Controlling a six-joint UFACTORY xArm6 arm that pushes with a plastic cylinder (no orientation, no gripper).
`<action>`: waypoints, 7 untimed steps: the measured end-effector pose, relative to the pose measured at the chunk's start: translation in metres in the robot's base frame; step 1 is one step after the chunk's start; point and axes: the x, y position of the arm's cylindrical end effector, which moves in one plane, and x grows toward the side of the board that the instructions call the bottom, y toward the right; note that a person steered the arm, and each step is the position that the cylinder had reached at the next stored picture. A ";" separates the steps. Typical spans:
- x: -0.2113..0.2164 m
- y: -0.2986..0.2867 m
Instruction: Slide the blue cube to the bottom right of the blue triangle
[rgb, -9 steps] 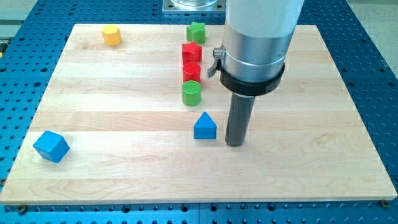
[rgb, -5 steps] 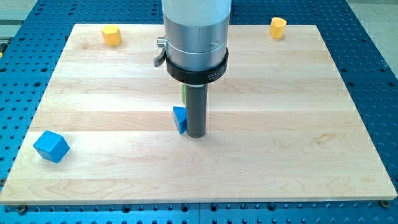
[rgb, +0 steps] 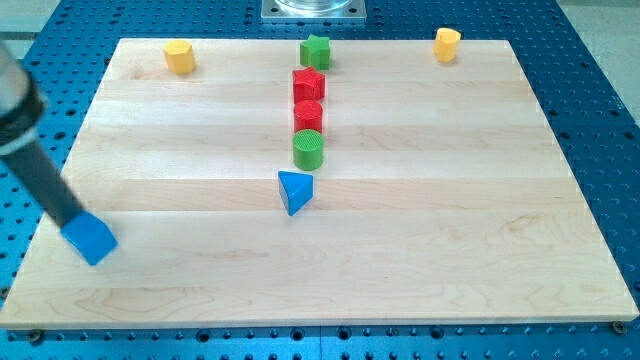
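Observation:
The blue cube (rgb: 91, 239) sits near the board's bottom left corner. My tip (rgb: 70, 224) is at the cube's upper left side, touching it. The rod slants up to the view's left edge. The blue triangle (rgb: 294, 190) lies near the board's middle, well to the right of the cube and a little higher, rotated so one corner points down.
A green cylinder (rgb: 308, 149), a red cylinder (rgb: 308, 115), a red block (rgb: 308, 84) and a green star (rgb: 316, 50) form a column above the triangle. Yellow blocks sit at the top left (rgb: 179, 56) and top right (rgb: 446, 44).
My tip swept left from beside the blue triangle to the blue cube. The triangle was pushed left and turned. The cube has shifted slightly right and down.

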 end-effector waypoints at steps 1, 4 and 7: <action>0.005 0.011; 0.035 0.109; 0.062 0.185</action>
